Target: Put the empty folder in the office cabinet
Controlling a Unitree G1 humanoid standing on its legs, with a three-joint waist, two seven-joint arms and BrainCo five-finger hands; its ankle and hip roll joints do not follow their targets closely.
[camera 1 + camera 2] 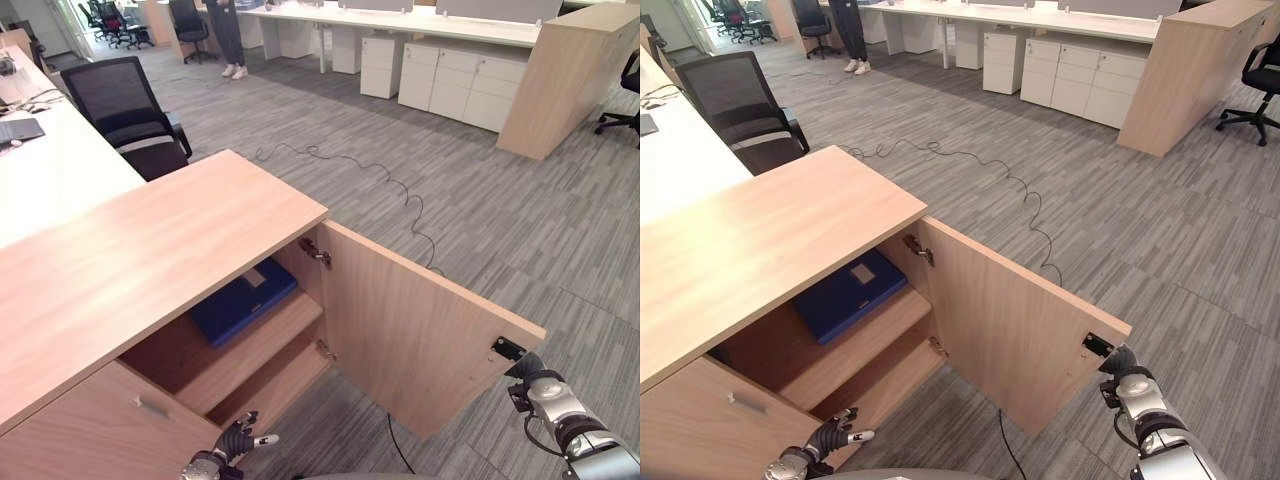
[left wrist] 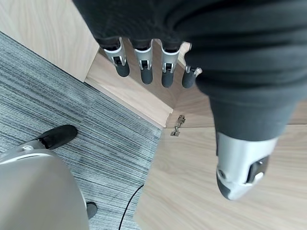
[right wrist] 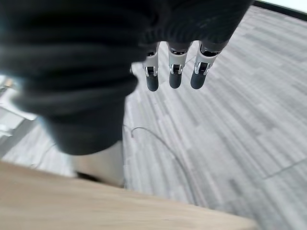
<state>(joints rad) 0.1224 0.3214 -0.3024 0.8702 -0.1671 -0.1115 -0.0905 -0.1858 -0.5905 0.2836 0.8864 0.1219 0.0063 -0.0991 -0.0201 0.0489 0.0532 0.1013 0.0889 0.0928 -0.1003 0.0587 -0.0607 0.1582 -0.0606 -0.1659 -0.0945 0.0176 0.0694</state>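
A blue folder (image 1: 243, 300) lies flat on the upper shelf inside the light-wood office cabinet (image 1: 150, 260). The cabinet's right door (image 1: 400, 330) stands swung wide open towards me. My right hand (image 1: 533, 385) is at the door's outer top corner, by its black latch; in the right wrist view its fingers (image 3: 175, 76) are straight and hold nothing, with the door's edge (image 3: 120, 211) just below them. Low in front of the cabinet's lower shelf, my left hand (image 1: 236, 440) hangs open and holds nothing, its fingers (image 2: 144, 67) straight.
The cabinet's left door (image 1: 110, 430) with a small metal handle is closed. A black office chair (image 1: 125, 110) and a white desk (image 1: 50, 170) stand to the left. A person (image 1: 228, 35), white drawer units (image 1: 455, 80) and a wooden partition (image 1: 565, 75) are far behind.
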